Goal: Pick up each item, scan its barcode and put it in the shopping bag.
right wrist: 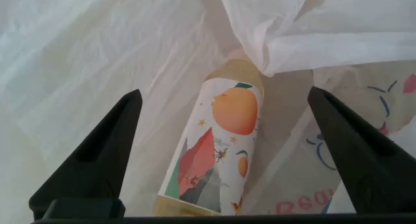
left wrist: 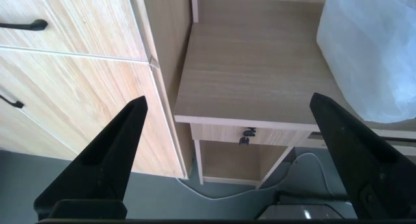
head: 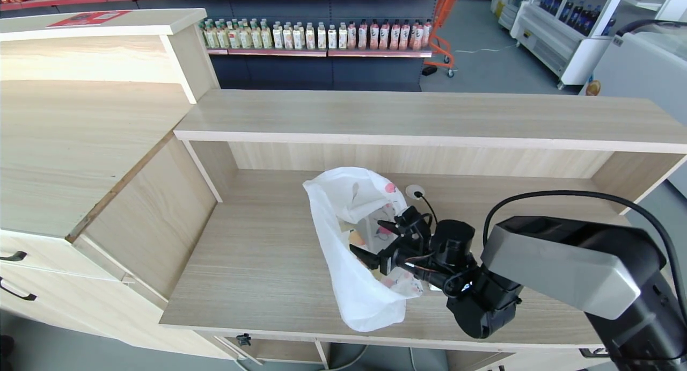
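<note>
A peach-labelled drink bottle (right wrist: pixel 221 146) lies on its side inside the white plastic shopping bag (head: pixel 349 285) on the wooden worktop (head: pixel 257 263). The right tool (head: pixel 370 237) hangs at the bag's mouth above the bottle, jaws spread wide, gripping and touching nothing. The bottle looks rigid, fairly light and slick-sleeved, best taken across its middle; the bag's thin film is limp and could snag. The left tool (left wrist: pixel 227 100), also wide open and empty, sits off the worktop's front edge.
</note>
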You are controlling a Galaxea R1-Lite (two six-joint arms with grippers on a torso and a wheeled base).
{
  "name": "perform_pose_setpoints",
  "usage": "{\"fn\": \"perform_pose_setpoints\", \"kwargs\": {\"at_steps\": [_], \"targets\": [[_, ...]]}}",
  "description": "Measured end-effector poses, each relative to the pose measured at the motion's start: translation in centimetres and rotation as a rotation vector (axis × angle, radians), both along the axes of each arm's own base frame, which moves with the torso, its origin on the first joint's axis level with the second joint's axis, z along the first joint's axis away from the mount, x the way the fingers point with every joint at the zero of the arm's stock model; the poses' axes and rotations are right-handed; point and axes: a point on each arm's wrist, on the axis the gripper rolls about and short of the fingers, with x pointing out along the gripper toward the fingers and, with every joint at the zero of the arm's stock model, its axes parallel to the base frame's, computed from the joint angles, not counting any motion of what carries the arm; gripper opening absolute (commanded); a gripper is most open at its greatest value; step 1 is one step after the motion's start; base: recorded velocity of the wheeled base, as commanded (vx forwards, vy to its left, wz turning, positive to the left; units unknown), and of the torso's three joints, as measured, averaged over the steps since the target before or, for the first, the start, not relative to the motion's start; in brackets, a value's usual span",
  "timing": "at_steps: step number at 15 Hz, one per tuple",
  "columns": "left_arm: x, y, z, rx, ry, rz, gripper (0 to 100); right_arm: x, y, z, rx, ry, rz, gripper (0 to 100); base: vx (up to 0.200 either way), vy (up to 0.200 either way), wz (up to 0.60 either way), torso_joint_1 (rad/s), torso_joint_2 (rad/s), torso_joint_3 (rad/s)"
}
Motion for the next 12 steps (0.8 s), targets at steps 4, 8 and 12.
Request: {"fn": "perform_pose_setpoints", "kwargs": {"at_steps": [4,8,12], "targets": [[0.0,0.0,0.0,0.000,0.000,0.000,100,-0.5,-1.2,2.6,0.050,0.026,-0.035,100,0.000,0.000,0.00,0.000,0.00,0.000],[0.0,0.0,0.0,0.000,0.000,0.000,100,-2.2,-4.7,6.9,0.068,0.097,-0.157,100,0.000,0.000,0.00,0.000,0.00,0.000],[0.0,0.0,0.0,0.000,0.000,0.000,100,-7.1,-11.6,12.9,0.039,0.186,-0.376,100,0.000,0.000,0.00,0.000,0.00,0.000]]}}
